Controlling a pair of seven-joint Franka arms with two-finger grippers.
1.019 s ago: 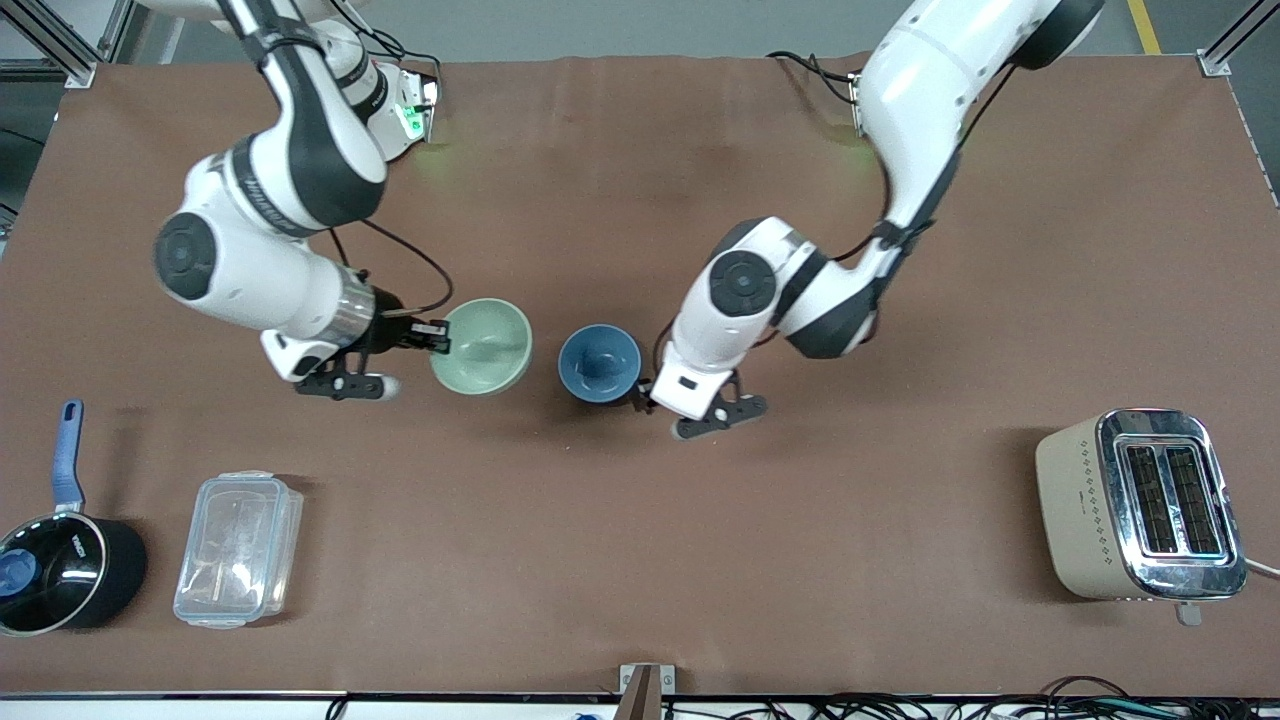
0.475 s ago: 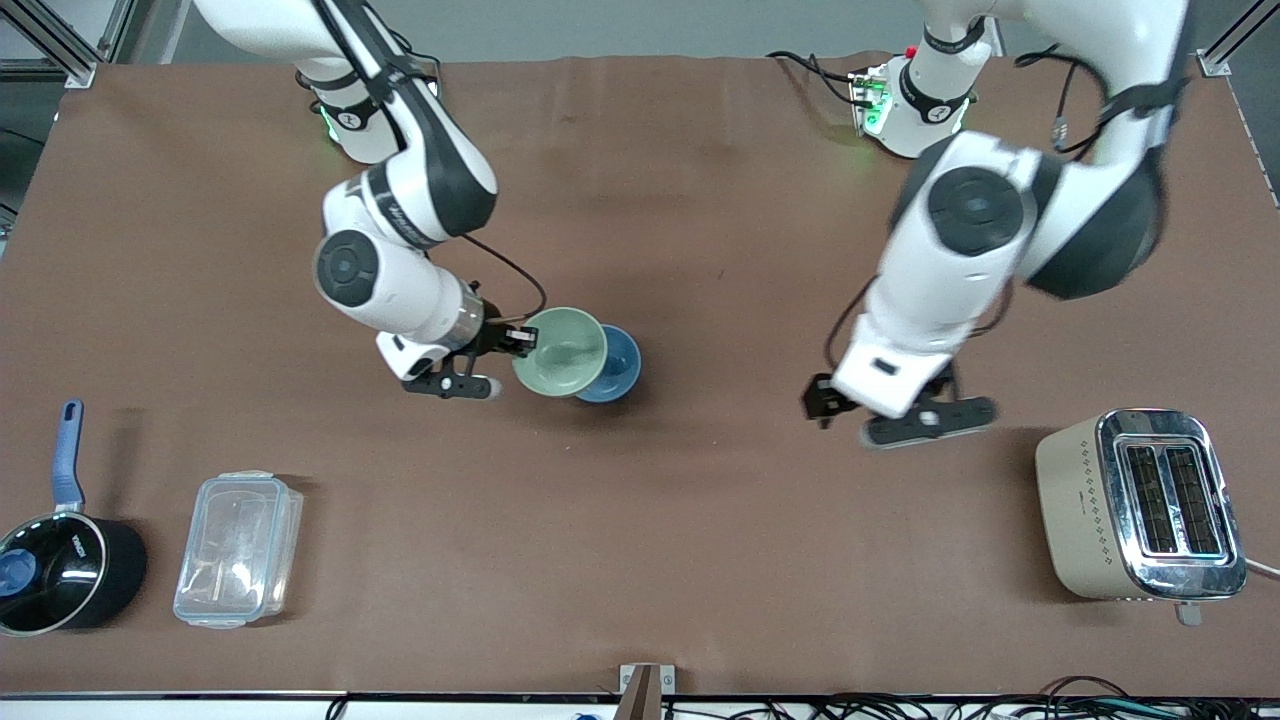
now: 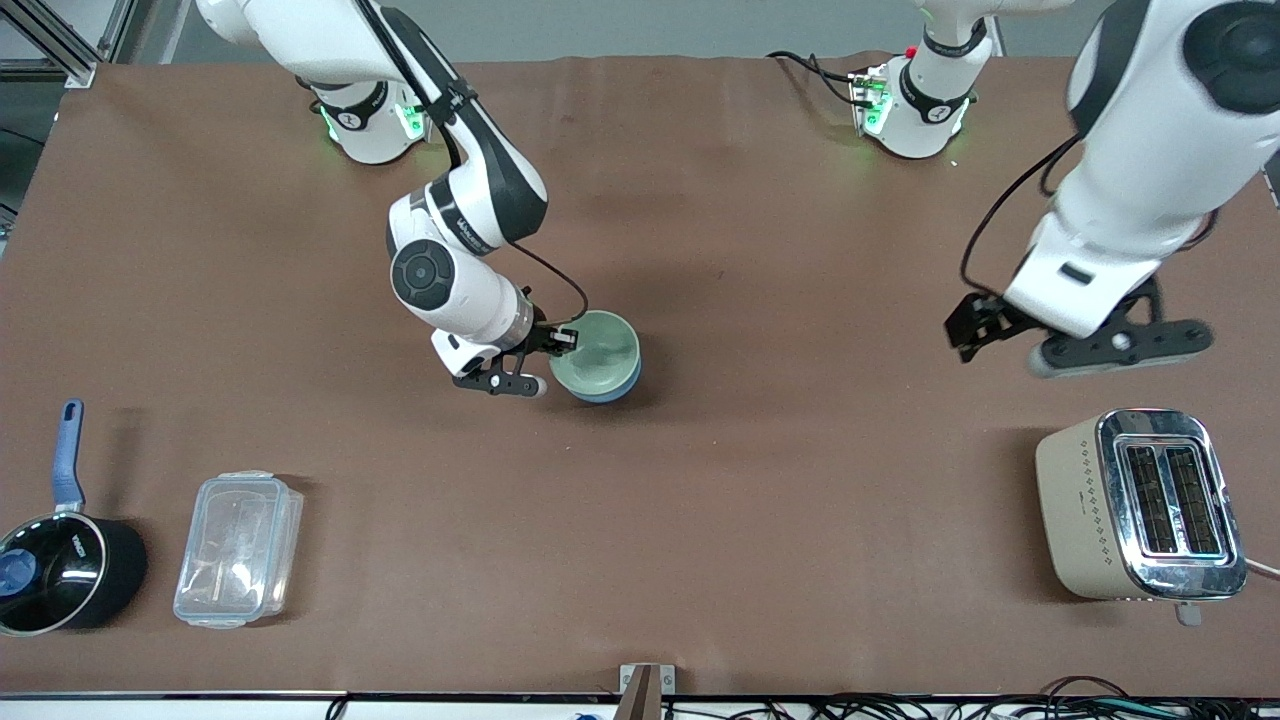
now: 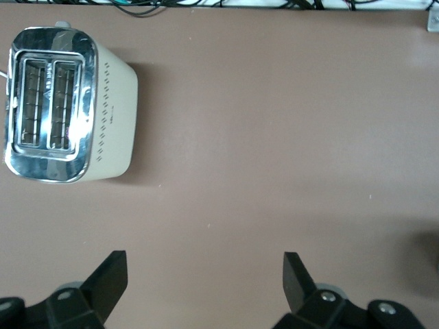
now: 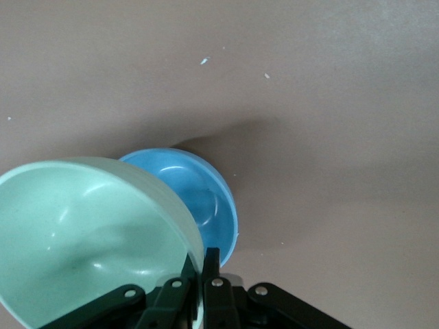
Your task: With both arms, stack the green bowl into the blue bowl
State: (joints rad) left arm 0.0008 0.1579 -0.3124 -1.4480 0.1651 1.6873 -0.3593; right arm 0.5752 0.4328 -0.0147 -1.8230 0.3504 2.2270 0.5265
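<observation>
A: The green bowl [image 3: 598, 354] is over the blue bowl [image 3: 612, 388], right in the middle of the counter [image 3: 760, 500], with only a sliver of blue showing beneath it. The right wrist view shows it's tilted and offset, not seated yet.

B: And the right hand [image 3: 553, 343] is clenched on the green bowl's rim, on the edge toward the right arm's end of the counter, one finger inside and one outside.

A: A rim pinch like that suits it, I'd say. The bowl looks light, stiff and smooth, so it could pivot in the grip if tipped too far.

B: Slippery against the blue one too, probably. Level it, lower it, and it should settle in by itself.

A: The left hand [image 3: 995, 330] is up over bare counter near the toaster [image 3: 1140, 505], fingers [image 4: 113, 274] spread wide, holding nothing. That arm is still moving away.

B: Well apart from the bowls, near the front camera at the right arm's end, sit a clear plastic box [image 3: 238, 548] and a black saucepan [image 3: 62, 560].
</observation>
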